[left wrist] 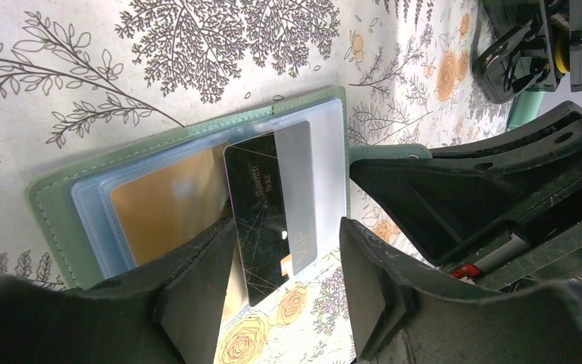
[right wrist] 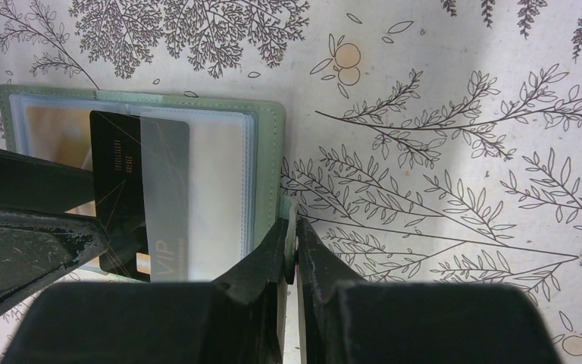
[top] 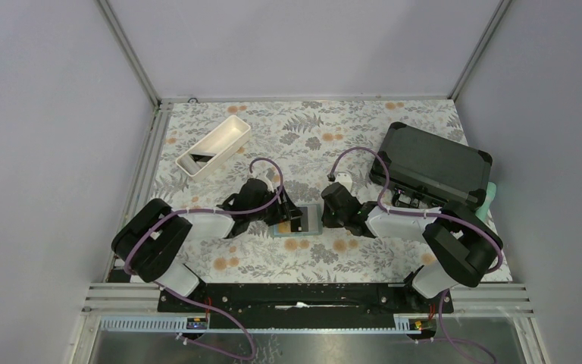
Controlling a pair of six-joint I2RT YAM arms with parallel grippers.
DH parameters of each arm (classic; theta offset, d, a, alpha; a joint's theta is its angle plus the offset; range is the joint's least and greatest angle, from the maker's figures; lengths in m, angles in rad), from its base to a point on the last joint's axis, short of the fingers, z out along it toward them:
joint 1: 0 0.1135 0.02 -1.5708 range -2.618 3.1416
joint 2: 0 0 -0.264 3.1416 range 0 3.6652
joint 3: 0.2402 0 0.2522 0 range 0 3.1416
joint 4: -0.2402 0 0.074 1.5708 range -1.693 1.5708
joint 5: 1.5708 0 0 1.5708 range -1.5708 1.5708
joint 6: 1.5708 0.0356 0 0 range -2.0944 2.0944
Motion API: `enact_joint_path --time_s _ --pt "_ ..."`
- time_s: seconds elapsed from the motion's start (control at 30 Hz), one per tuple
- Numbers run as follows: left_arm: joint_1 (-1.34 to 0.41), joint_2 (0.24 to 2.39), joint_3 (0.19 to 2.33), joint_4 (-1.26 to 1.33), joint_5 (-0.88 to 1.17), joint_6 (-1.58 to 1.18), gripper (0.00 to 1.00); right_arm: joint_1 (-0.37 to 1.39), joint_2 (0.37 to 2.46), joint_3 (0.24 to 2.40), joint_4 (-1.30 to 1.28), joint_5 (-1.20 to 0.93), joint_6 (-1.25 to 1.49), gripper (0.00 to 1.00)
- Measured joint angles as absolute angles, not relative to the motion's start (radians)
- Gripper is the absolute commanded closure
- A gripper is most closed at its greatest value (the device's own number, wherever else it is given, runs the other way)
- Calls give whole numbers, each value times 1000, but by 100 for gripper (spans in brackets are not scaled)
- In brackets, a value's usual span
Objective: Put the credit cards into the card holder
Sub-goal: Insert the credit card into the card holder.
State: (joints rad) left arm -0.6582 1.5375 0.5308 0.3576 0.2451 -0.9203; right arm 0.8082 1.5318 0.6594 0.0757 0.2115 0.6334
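Observation:
The sage-green card holder (top: 308, 221) (left wrist: 53, 201) (right wrist: 269, 152) lies open on the floral table between both arms. A gold-orange credit card (left wrist: 167, 208) (right wrist: 49, 125) sits in its left pocket. A black credit card (left wrist: 261, 220) (right wrist: 117, 197) marked VIP is about halfway into the right translucent pocket, its other end sticking out. My left gripper (left wrist: 284, 239) (top: 292, 216) is open, with its fingers on either side of that free end and not pressing it. My right gripper (right wrist: 294, 227) (top: 326, 216) is shut on the holder's green side tab (left wrist: 390, 152), at the holder's right edge.
A white oblong tray (top: 214, 145) with something dark inside stands at the back left. A large black hard case (top: 433, 165) lies at the back right, with a teal item (top: 487, 199) at its near corner. Metal rails border the table's left and near edges.

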Motion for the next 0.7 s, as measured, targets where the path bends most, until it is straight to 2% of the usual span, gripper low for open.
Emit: enact_joint_path --time_s 0.7 --pt "-710 1576 574 332 236 -929 47 809 1536 663 78 212 633 100"
